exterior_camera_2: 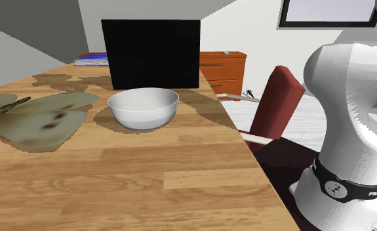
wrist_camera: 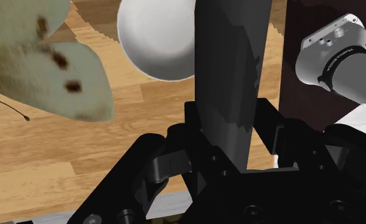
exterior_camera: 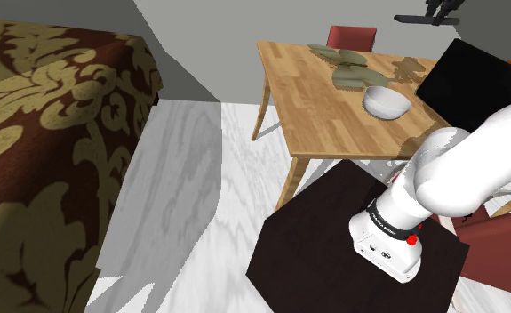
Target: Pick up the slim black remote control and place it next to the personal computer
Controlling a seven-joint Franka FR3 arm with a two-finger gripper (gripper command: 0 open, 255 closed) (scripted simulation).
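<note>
Bed (exterior_camera: 49, 133) with a brown patterned cover sits well apart from the white bowl (exterior_camera_2: 143, 107) and is cut off by the frame edge. The wooden table (exterior_camera_2: 147, 177) carries the bowl. The white arm (exterior_camera: 458, 169) rises from the dark stand (exterior_camera: 315, 240) near the bowl's side of the table, and its upper links run out of frame. The personal computer (exterior_camera_2: 151, 52) is a blank black screen just behind the bowl, with its base hidden. A red chair (exterior_camera_2: 278, 98) beyond the table edge is partly hidden by the arm. A pale butterfly-shaped thing (exterior_camera_2: 42, 118) lies flat beside the bowl, with one wing cut off. In the wrist view the slim dark remote (wrist_camera: 229, 63) is clasped in the claw (wrist_camera: 232, 127), fingers (wrist_camera: 194, 124) pressed to its sides. It overlaps the bowl's rim, its far end is cut off, and no buttons can be made out. A dark shape (exterior_camera: 433, 15) at the shoulder view's top edge, beyond the bowl, is too cropped to tell.
</note>
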